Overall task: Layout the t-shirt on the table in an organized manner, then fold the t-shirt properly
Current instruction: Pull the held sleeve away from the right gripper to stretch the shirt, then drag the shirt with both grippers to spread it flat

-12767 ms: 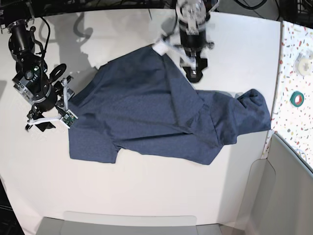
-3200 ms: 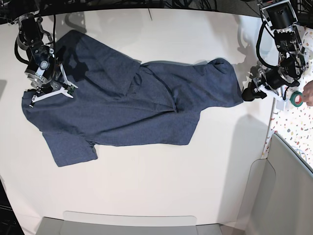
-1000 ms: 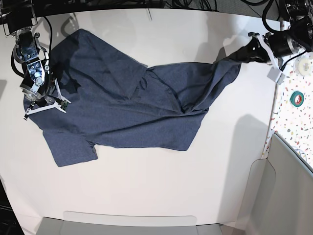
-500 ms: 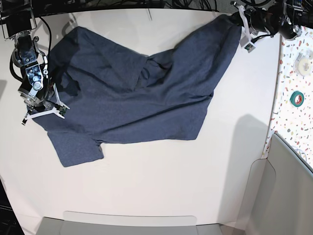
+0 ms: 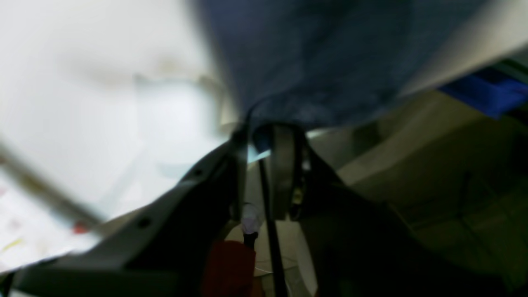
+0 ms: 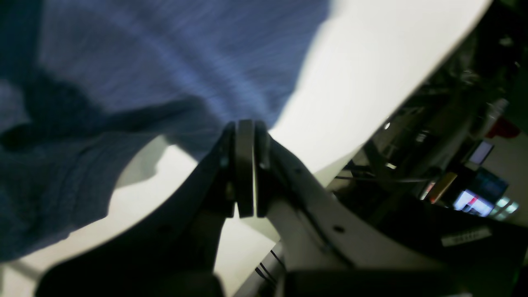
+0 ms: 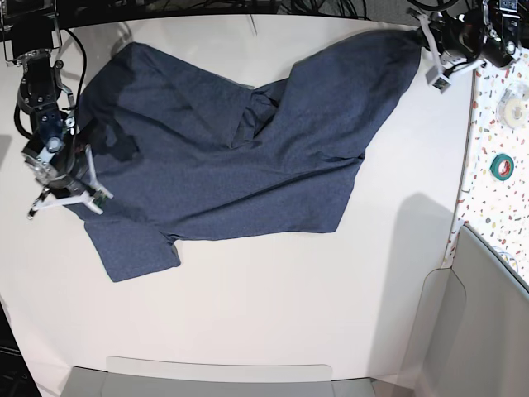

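Note:
The dark navy t-shirt (image 7: pixel 240 165) lies spread and wrinkled across the far half of the white table (image 7: pixel 264 314), with one sleeve toward the near left. My right gripper (image 7: pixel 62 197) is at the shirt's left edge. In the right wrist view its fingers (image 6: pixel 245 123) are pressed together on the fabric (image 6: pixel 144 62). My left gripper (image 7: pixel 431 51) hovers at the far right corner of the shirt. In the blurred left wrist view a gap shows between its fingers (image 5: pixel 262 132), and the cloth (image 5: pixel 313 62) hangs just past the tips.
A speckled terrazzo strip (image 7: pixel 496 190) runs along the right edge, carrying a green tape roll (image 7: pixel 502 166) and a white roll (image 7: pixel 517 106). A grey bin (image 7: pixel 488 331) stands at the near right. A translucent panel (image 7: pixel 219 372) lines the near edge.
The left gripper's jaws have parted at the far right corner, where the cloth now lies spread. The right gripper has slid a little nearer, and the shirt's left edge has shifted slightly right.

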Robot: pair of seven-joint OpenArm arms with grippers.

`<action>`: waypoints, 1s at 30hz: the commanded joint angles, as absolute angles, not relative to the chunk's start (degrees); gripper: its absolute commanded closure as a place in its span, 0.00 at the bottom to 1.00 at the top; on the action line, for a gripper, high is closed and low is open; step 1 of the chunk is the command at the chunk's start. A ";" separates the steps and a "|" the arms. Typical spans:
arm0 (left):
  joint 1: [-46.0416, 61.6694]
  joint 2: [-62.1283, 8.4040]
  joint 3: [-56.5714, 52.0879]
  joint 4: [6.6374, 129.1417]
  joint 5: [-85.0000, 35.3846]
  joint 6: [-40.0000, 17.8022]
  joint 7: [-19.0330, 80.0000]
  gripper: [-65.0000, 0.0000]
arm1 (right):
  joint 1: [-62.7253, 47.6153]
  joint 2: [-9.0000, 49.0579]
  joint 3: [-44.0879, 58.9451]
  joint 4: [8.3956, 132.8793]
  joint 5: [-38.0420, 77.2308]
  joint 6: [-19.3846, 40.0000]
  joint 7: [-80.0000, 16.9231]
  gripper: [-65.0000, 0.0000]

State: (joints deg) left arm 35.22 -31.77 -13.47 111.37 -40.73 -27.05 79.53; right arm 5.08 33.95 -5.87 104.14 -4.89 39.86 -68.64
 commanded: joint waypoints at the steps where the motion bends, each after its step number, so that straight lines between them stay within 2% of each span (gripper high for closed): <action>1: 34.95 -32.57 -14.73 112.13 -41.36 -27.03 80.00 0.80 | 5.05 34.24 -3.03 106.86 -5.67 40.00 -68.79 1.00; 3: 33.71 -32.57 -16.40 112.13 -41.36 -27.03 80.00 0.78 | 4.00 33.27 1.45 110.11 -5.67 40.00 -69.58 0.94; 8: 33.10 -32.66 -21.23 112.13 -41.54 -27.03 80.00 0.73 | 3.74 29.14 6.02 116.62 -5.67 40.00 -73.27 0.68; 11: 32.31 -32.66 -23.34 112.13 -41.54 -27.03 80.00 0.73 | 3.30 27.47 6.02 117.05 -5.58 40.00 -73.71 0.62; 14: 31.43 -32.66 -26.07 112.13 -41.63 -27.03 80.00 0.73 | 1.63 25.45 6.02 117.23 -3.56 40.00 -73.71 0.62; 18: 29.49 -32.22 -31.69 112.13 -41.71 -27.30 80.00 0.74 | -1.27 23.78 6.11 117.23 6.20 40.00 -73.80 0.62; 20: 27.30 -31.52 -32.92 112.13 -41.71 -27.30 80.00 0.79 | -3.12 22.81 6.11 117.23 11.30 40.00 -73.80 0.62; 23: 24.48 -28.35 -33.01 112.13 -41.71 -27.30 80.00 0.92 | -5.85 21.41 6.11 117.14 17.01 40.00 -75.21 0.63; 25: 22.81 -25.45 -32.57 112.13 -41.71 -27.30 80.00 1.00 | -6.90 20.35 6.11 117.14 19.56 40.00 -78.46 0.73; 27: 21.23 -22.55 -31.87 112.13 -41.71 -27.30 80.00 1.00 | -8.13 20.18 6.11 117.14 21.05 40.00 -80.00 0.95; 28: 20.44 -21.67 -31.16 112.13 -41.71 -27.30 80.00 0.99 | -8.84 20.26 6.11 117.14 21.58 40.00 -80.00 1.00; 30: 19.12 -19.91 -30.11 112.13 -41.71 -27.30 80.00 0.99 | -10.33 20.79 6.11 117.14 22.29 40.00 -80.00 1.00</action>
